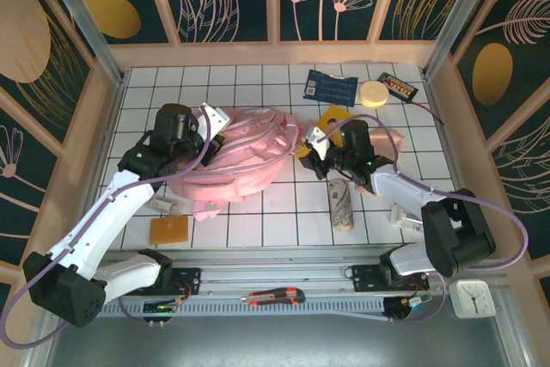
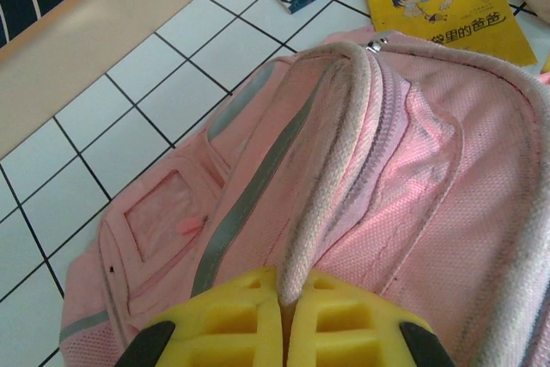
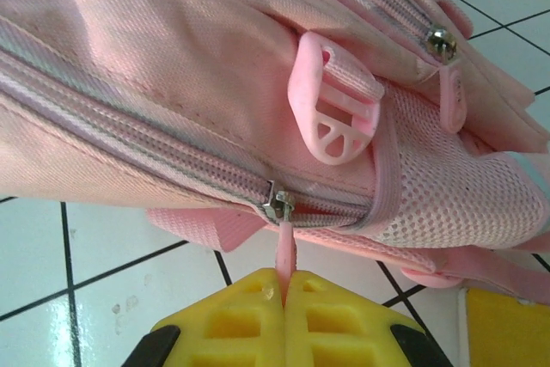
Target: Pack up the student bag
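Observation:
The student bag (image 1: pixel 245 156), a large pink backpack, lies on its side in the middle of the tiled table. My left gripper (image 1: pixel 215 119) is at its upper left end, shut on the bag's pale piped edge, beside an open zipper. In the left wrist view the gripper (image 2: pixel 287 291) pinches that edge, with the clear window pocket (image 2: pixel 163 212) and a silver strip (image 2: pixel 249 204) beside it. My right gripper (image 1: pixel 311 147) is at the bag's right end. Its jaws (image 3: pixel 284 288) are shut on the pink zipper pull (image 3: pixel 285 251), just below the metal slider (image 3: pixel 277 204).
A blue book (image 1: pixel 330 87) and a yellow book (image 1: pixel 331 118) lie behind the bag. A cream disc (image 1: pixel 373 94) and a small black device (image 1: pixel 399 85) sit at back right. A patterned roll (image 1: pixel 342 204), an orange block (image 1: pixel 168 229) and a small pink cloth (image 1: pixel 206 210) lie in front.

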Motion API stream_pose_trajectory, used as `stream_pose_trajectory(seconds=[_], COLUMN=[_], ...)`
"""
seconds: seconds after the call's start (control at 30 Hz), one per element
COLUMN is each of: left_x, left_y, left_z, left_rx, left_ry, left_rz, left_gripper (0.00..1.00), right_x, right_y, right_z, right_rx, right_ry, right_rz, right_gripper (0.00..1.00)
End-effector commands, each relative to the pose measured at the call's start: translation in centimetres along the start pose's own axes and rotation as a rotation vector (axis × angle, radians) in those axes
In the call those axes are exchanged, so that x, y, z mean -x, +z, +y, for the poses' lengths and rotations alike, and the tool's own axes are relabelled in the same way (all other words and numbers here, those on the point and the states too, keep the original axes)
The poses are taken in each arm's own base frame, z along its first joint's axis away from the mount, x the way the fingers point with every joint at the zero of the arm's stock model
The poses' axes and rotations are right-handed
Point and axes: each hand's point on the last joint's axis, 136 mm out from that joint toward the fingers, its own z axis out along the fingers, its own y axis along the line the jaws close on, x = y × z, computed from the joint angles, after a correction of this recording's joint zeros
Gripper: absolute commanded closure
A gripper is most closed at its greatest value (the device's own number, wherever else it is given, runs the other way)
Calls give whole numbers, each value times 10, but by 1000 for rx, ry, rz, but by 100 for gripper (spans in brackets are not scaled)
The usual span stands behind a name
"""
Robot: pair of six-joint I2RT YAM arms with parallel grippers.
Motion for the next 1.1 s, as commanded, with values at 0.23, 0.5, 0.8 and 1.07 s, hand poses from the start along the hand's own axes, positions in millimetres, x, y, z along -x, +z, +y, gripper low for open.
stream_pose_trajectory(seconds=[0.23,0.5,0.8,1.07], left_x=[13,15,1,1], left_y=[9,19,30,33], left_z=[11,2,10,25], left_rx=[83,85,180,309], left_ry=[6,46,88,99], left_rz=[-83,-87,-37,8], left_gripper=[100,100,100,100], right_x=[41,42,50,69], right_y=[-19,-19,-25,-34], right_z=[31,44,47,53], right_rx=[249,357,399,435], right_ry=[113,148,158,156], right_rz=[-150,-131,-124,-123], right_gripper=[100,100,100,100])
